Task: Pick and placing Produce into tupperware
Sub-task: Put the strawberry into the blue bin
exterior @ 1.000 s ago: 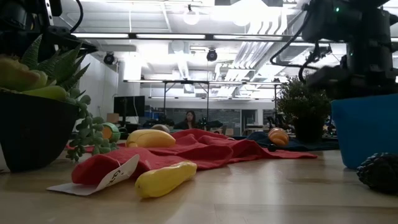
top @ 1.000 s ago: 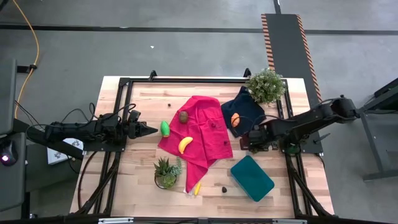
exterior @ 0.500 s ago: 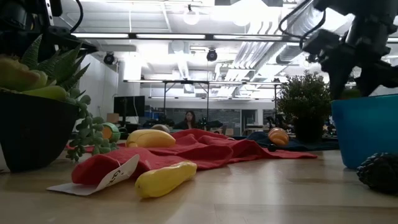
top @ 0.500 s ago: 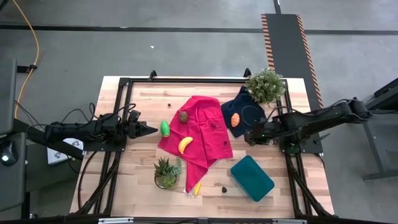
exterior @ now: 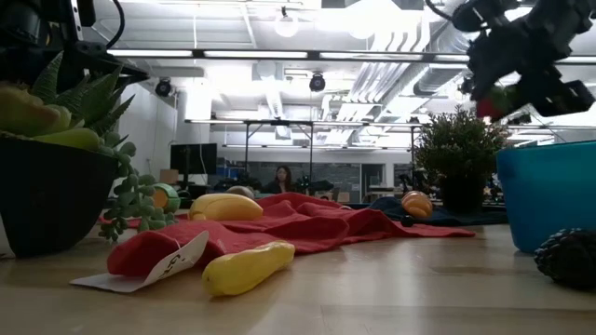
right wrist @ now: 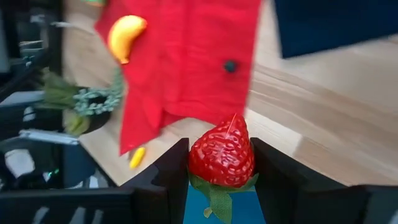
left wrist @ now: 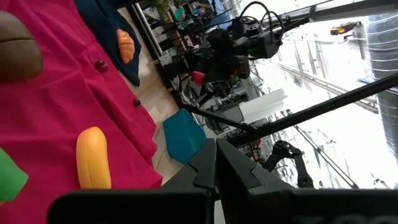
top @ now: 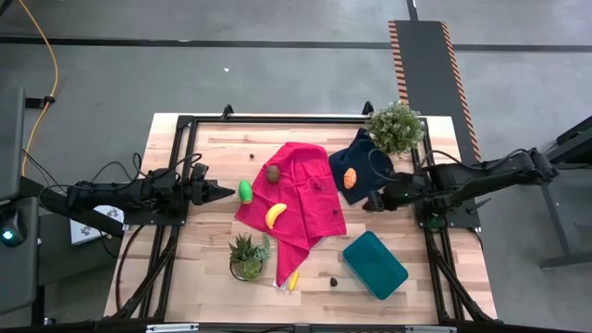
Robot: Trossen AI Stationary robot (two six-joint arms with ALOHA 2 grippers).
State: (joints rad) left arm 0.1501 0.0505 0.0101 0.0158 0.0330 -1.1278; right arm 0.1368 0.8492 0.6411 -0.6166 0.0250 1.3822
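Now the right gripper [right wrist: 221,171] pinches a strawberry [right wrist: 221,154] between its two fingers — red toy fruit, green leaves toward the wrist. In the high view this gripper [top: 377,199] hangs over the bare wood beside the navy cloth [top: 361,166], well above the table in the low view [exterior: 494,93]. The tub [top: 375,265] lies nearer the table's front edge than the gripper, apart from it (its teal wall shows just under the strawberry in the right wrist view [right wrist: 261,208]). An orange piece [top: 351,178] sits on the navy cloth near the gripper. On the red cloth [top: 301,199] lie a banana [top: 275,215] and a brown piece [top: 274,172]; a green piece [top: 245,191] rests on the wood just ahead of the left gripper [top: 225,193], whose fingers are pressed together, holding nothing.
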